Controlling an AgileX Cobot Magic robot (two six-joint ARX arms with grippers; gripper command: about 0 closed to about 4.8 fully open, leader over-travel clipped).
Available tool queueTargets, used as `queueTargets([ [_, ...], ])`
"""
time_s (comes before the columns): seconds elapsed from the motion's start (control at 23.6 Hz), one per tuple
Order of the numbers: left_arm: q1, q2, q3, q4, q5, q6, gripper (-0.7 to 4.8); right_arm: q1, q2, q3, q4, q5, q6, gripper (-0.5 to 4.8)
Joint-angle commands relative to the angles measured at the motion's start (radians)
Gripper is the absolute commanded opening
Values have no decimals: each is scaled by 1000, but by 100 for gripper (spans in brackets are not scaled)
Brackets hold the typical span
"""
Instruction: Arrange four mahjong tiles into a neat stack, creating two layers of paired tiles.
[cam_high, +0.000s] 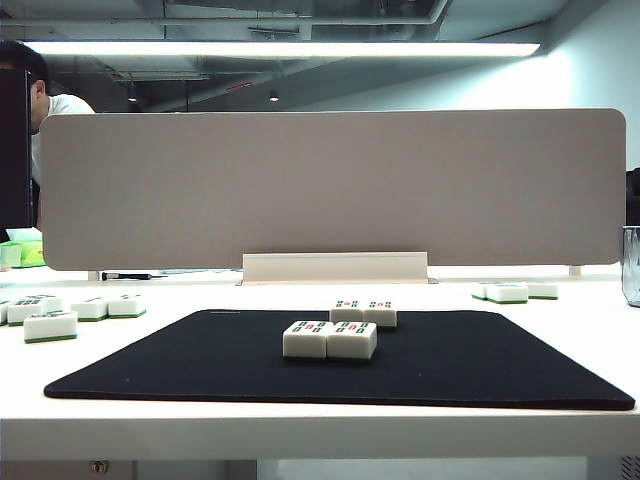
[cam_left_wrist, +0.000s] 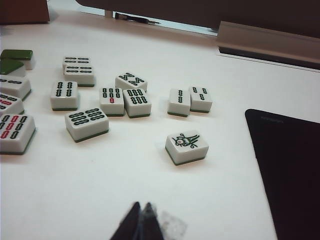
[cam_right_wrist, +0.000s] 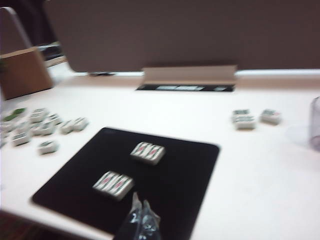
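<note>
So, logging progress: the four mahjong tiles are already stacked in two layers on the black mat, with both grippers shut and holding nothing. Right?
Not stacked. The exterior view shows two side-by-side pairs lying flat and apart on the black mat: the near pair and the far pair. The rest holds: left gripper and right gripper are shut and empty.

Left tool (cam_left_wrist: 140, 220) w/ dark pointed fingertips, right tool (cam_right_wrist: 141, 217) blurred, dark w/ translucent pads

Loose tiles (cam_left_wrist: 187, 146) crowd the table (cam_left_wrist: 150, 200) left of the mat (cam_high: 200, 370).
</note>
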Motion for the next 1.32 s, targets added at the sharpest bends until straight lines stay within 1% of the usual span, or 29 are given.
queueTargets([
  [0.04,0,0,-1,-10,1,-3,-6,2,-10,39,-80,-83,18,-1],
  [0.25,-1,0,0,-11,0,-3,-6,2,-10,68,-162,-213,23,-1],
  [0.38,-1,0,10,-18,25,-4,-6,2,-10,68,-167,-215,23,-1],
  [0.64,-1,0,83,-44,32,-5,-6,2,-10,68,-169,-215,23,-1],
  [0.81,-1,2,141,-50,56,-42,-6,1,-10,67,-171,-214,22,-1],
  [0.93,-1,10,183,-56,79,-45,-6,1,-10,67,-171,-214,22,-1],
  [1.19,-1,89,296,-76,132,-44,-6,1,-10,67,-171,-214,22,-1],
  [1.27,-1,135,341,-77,143,-44,-6,1,-10,67,-171,-214,22,-1],
  [1.32,-1,189,388,-78,154,-42,-6,1,-10,66,-170,-214,22,-1],
])
